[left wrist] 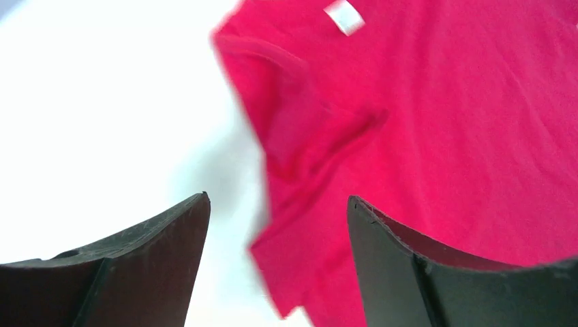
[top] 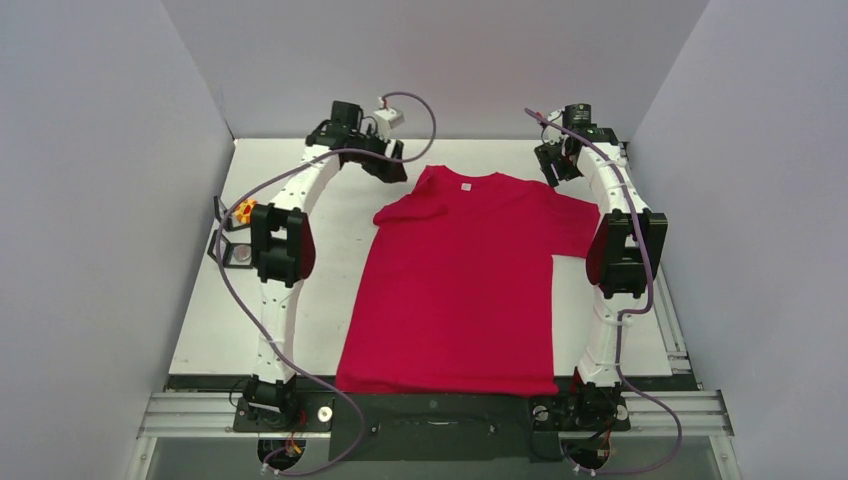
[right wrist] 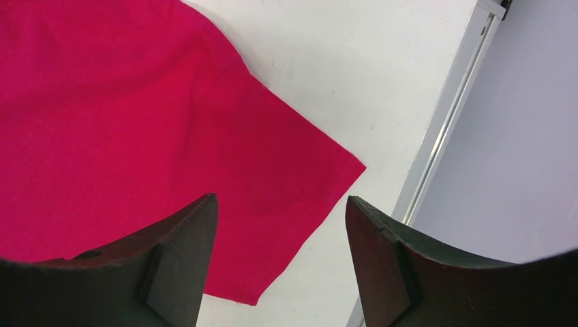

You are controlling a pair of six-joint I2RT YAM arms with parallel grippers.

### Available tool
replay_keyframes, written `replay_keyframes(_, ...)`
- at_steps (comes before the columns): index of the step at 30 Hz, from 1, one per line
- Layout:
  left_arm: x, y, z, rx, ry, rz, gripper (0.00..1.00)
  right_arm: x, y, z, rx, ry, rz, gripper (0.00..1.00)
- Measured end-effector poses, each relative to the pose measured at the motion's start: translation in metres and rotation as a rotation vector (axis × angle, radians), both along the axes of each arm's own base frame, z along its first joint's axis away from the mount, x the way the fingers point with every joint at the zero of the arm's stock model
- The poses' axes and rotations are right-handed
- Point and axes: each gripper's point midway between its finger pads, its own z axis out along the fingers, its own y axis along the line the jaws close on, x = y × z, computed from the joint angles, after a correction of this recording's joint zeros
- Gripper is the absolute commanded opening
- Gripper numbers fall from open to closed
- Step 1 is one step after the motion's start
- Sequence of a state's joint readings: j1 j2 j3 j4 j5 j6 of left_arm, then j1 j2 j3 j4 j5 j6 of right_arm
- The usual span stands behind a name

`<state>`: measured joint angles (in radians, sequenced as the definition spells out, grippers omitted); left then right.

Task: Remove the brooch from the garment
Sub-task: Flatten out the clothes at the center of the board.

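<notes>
The bright red T-shirt [top: 460, 280] lies flat on the white table [top: 310, 270], neckline at the far end, with a small white label [top: 464, 186]. Its left sleeve [top: 405, 210] is folded over. No brooch shows on the shirt in any view. My left gripper [top: 390, 170] hovers open above the left shoulder; in the left wrist view [left wrist: 276, 201] the folded sleeve [left wrist: 307, 136] and the label [left wrist: 344, 16] lie below it. My right gripper [top: 553, 168] hovers open above the right sleeve [top: 578, 225]; in the right wrist view [right wrist: 281, 199] the sleeve's hem [right wrist: 300, 204] lies between the fingers.
A small yellow and orange object [top: 243, 211] and a small round dish [top: 240, 256] sit at the table's left edge beside the left arm. Grey walls close in three sides. A metal rail [right wrist: 443, 122] runs along the table's right edge.
</notes>
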<state>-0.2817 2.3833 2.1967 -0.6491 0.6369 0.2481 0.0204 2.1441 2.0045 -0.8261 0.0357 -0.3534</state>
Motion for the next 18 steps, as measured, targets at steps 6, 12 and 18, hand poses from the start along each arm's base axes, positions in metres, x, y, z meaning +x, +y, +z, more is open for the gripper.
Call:
replay_keyframes(6,0.045,0.041,0.010,0.020,-0.076,0.083,0.69,-0.002,0.000,-0.001,0.001,0.007,0.001,0.64)
replay_keyframes(12,0.020,0.036,-0.051,0.107,0.073,0.057,0.68,-0.003,0.000,-0.001,0.001,0.012,0.002,0.64)
replay_keyframes(18,0.001,0.042,-0.079,0.159,0.175,0.089,0.64,-0.003,0.001,-0.002,0.002,0.015,0.003,0.64)
